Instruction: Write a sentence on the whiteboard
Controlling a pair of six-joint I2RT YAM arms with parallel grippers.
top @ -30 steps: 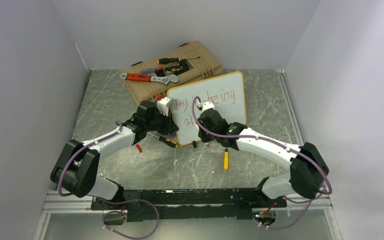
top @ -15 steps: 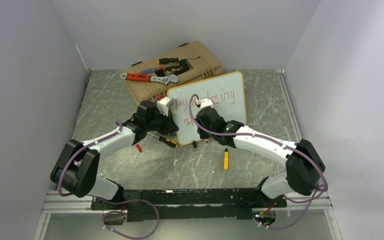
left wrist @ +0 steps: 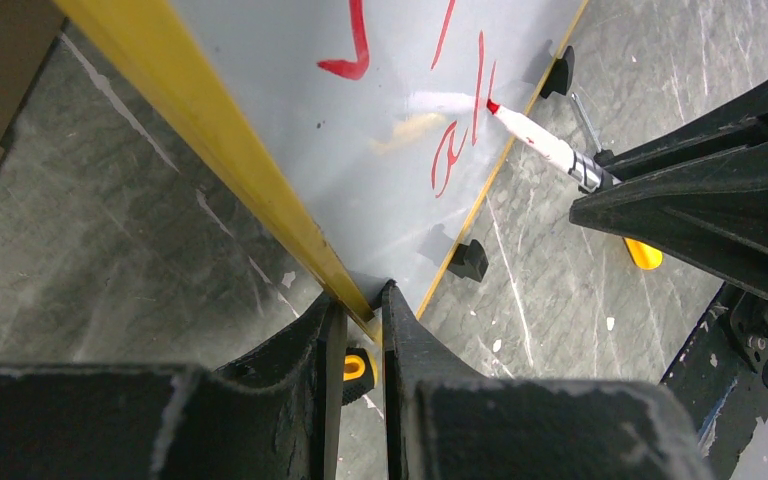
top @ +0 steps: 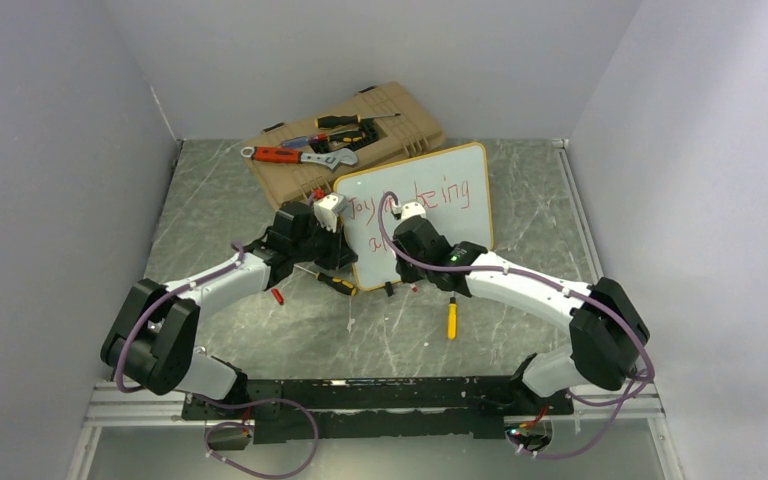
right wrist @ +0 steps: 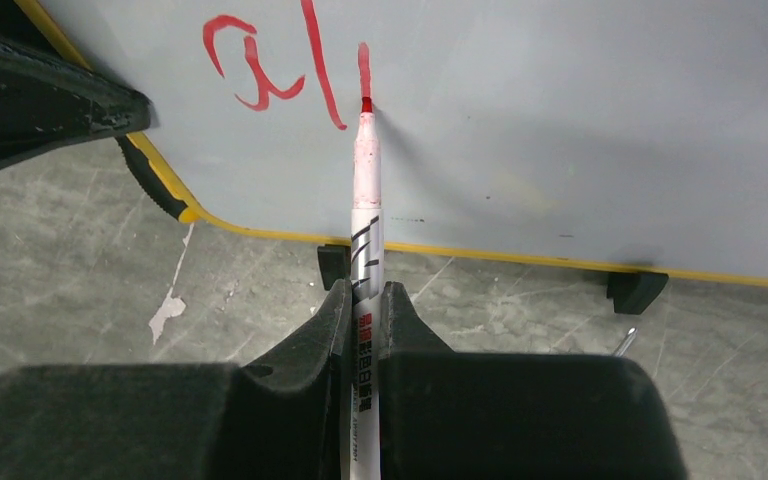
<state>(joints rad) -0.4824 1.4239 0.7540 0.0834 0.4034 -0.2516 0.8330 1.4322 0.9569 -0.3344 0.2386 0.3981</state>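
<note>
Standing mid-counter: whiteboard (top: 465,225), propped up on black clip feet (right wrist: 635,290), just in front of the toolbox (top: 400,125).
Words: sentence (top: 450,193) in red, "being" legible above, "al" and one further stroke below.
Right arm: right tool (right wrist: 364,295) pinching a marker (right wrist: 365,200), its tip touching that stroke.
Left arm: left tool (left wrist: 358,320) narrow, clamped on the board's yellow frame at a lower corner.
Container: tan, lid shut; a red-handled wrench (top: 295,156) and screwdrivers (top: 345,122) lie on top.
Loose: yellow-handled screwdriver (top: 451,320) by the right arm; black-yellow screwdriver (top: 335,281) under the left arm.
Surface: counter (top: 530,200) grey, marbled; pale walls (top: 410,50) around.
</note>
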